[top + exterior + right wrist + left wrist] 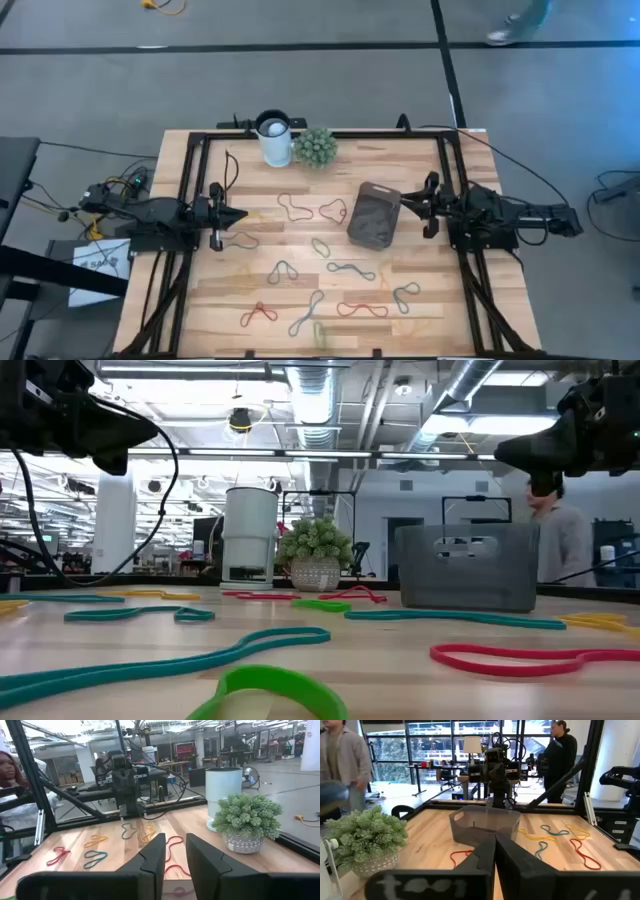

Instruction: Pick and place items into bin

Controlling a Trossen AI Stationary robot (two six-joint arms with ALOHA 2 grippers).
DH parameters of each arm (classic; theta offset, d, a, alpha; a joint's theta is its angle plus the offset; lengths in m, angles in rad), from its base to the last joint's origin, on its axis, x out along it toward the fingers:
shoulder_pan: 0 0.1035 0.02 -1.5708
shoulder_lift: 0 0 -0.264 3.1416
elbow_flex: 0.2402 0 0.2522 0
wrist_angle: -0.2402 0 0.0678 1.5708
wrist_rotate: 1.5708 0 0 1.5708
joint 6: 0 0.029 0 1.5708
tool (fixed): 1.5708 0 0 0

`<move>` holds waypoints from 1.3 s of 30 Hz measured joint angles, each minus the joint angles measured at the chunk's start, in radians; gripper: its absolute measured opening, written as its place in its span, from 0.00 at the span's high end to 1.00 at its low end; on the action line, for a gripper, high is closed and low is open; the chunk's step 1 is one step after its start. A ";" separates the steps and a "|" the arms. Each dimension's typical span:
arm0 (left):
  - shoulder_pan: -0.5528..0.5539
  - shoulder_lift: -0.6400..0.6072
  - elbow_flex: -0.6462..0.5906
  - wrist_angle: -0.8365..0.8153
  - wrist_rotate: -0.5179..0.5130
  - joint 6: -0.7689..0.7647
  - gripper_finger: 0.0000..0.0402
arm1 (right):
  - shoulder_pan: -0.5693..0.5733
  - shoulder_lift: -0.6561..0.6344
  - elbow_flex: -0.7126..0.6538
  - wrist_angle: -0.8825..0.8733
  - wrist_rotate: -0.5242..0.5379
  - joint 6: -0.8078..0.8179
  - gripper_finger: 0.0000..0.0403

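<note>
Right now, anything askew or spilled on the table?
Nothing spilled. The translucent grey plastic bin sits slightly rotated against the wooden table's edges. Thin coloured rubber bands lie scattered loose; white cup and green plant ball stand upright.

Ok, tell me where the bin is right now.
In the high view the bin stands on the table's right half, just in front of the right gripper, with a red rubber band beside it.

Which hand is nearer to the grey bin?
Right. The right hand sits just beside the bin, at its right edge. The left hand is far across the table, on the bin's left.
</note>
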 joint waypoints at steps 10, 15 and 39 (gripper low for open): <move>0.000 0.000 0.000 0.000 0.000 0.000 1.00 | 0.000 0.000 0.000 0.000 0.000 0.000 0.83; 0.000 0.000 0.000 0.000 0.000 0.000 1.00 | 0.000 0.000 0.000 0.000 0.000 0.000 0.83; 0.000 0.000 0.000 0.000 0.000 0.000 1.00 | 0.000 0.000 0.000 0.000 0.000 0.000 0.83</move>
